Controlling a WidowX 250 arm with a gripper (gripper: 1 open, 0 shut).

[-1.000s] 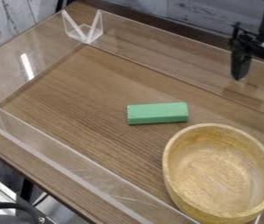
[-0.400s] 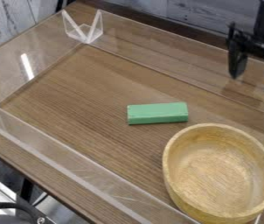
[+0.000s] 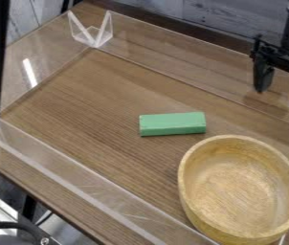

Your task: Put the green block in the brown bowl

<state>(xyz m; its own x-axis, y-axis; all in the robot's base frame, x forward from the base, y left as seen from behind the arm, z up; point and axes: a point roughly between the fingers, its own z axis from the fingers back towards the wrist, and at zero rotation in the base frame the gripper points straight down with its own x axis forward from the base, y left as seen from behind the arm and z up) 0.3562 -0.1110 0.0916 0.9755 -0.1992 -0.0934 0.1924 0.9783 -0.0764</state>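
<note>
Since the green block [image 3: 173, 123] is lying flat on the wooden desk [image 3: 83, 105] and the brown bowl [image 3: 242, 188] has nothing in it, I'd say basically none of the actual task is done yet. Taking the bowl as the landmark: the block sits just beyond its far-left rim, close but not touching, long side running roughly left to right. The gripper [image 3: 282, 85] hangs well beyond the bowl's far side, up near the right edge of the view, pointing down with its two fingers clearly apart and nothing between them. It's also well apart from the block, off to the block's far right, so no contact with anything as far as I can see. A low clear plastic wall [image 3: 57, 163] runs around the desk, and there's a little clear folded bit [image 3: 91, 31] way off at the far-left corner, nowhere near the bowl. What's left, by my reckoning: get the gripper over the block, come down around it, close, lift, carry it the short hop over the rim and let go. The block being that close to the bowl should make the carry easy, though a flat bar like that might need a careful low grab.
</note>
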